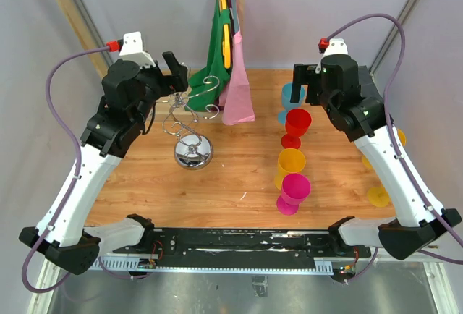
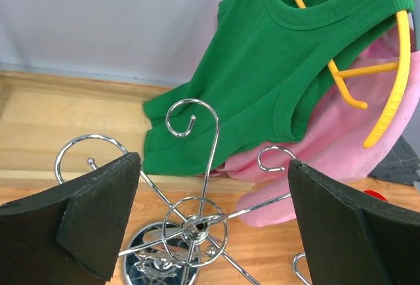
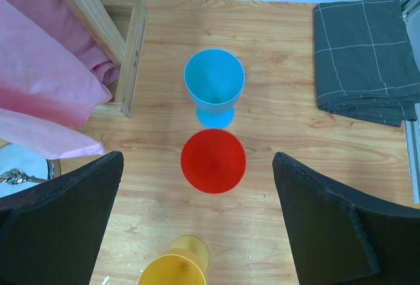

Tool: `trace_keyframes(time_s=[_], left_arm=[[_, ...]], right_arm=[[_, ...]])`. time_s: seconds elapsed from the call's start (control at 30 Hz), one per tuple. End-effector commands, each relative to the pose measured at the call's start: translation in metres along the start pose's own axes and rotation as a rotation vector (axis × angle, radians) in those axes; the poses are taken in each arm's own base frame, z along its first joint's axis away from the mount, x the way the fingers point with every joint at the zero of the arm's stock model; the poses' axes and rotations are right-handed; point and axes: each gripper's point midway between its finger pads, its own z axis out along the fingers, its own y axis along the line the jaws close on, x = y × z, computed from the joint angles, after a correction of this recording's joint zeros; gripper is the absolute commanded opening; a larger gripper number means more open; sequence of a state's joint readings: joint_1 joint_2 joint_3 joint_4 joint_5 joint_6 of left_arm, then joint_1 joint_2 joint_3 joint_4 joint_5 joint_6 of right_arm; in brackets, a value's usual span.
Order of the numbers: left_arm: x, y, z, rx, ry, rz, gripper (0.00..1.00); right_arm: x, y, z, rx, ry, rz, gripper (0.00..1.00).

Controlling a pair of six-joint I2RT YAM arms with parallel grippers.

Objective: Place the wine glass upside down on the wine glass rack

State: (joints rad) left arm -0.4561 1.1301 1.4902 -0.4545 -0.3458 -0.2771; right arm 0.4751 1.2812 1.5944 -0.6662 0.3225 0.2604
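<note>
The chrome wine glass rack [image 1: 192, 122] stands left of centre on the table, with curled hook arms and a round mirror base [image 1: 193, 153]. No glass hangs on it. My left gripper [image 1: 176, 74] is open and empty, hovering over the rack; the left wrist view looks down on the rack's hub [image 2: 195, 227] between the fingers. Plastic wine glasses stand upright in a row: blue [image 1: 292, 97], red [image 1: 297, 124], yellow [image 1: 291, 163], magenta [image 1: 295, 189]. My right gripper [image 1: 302, 82] is open and empty above the red glass [image 3: 213, 160] and blue glass [image 3: 214, 83].
A wooden clothes rail [image 1: 72, 10] at the back holds a green top [image 1: 215, 46] and a pink garment [image 1: 237, 86] on a yellow hanger [image 2: 387, 94]. More yellow glasses [image 1: 377, 195] stand at the right edge. A folded grey cloth [image 3: 364, 58] lies far right.
</note>
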Motion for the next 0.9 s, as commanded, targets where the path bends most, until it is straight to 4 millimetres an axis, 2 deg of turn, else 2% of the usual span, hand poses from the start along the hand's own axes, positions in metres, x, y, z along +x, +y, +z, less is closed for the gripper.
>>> trace_keyframes(time_s=[0.0, 0.17, 0.33, 0.53, 0.67, 0.8, 0.87], left_arm=[[-0.005, 0.0, -0.007, 0.002, -0.018, 0.01, 0.99], [-0.014, -0.006, -0.014, 0.039, -0.023, 0.011, 0.99], [-0.014, -0.011, -0.017, 0.069, -0.004, 0.017, 0.99], [-0.015, -0.002, -0.025, 0.027, -0.012, -0.033, 0.99], [-0.017, 0.002, -0.035, 0.02, -0.03, -0.063, 0.99], [-0.016, -0.009, -0.043, 0.095, 0.001, -0.027, 0.99], [-0.011, -0.012, -0.042, 0.115, 0.037, 0.001, 0.99]], right_arm=[[-0.008, 0.007, -0.005, -0.028, -0.027, -0.014, 0.99], [-0.008, 0.012, -0.007, -0.06, -0.041, -0.013, 0.99], [-0.007, 0.014, -0.008, -0.074, -0.041, -0.013, 0.99], [-0.01, 0.01, -0.011, -0.065, -0.049, -0.021, 0.99], [-0.012, 0.001, -0.013, -0.02, -0.038, -0.025, 0.98], [-0.009, -0.01, -0.006, 0.021, 0.007, -0.023, 1.0], [-0.004, -0.015, 0.002, 0.042, 0.036, -0.022, 0.97]])
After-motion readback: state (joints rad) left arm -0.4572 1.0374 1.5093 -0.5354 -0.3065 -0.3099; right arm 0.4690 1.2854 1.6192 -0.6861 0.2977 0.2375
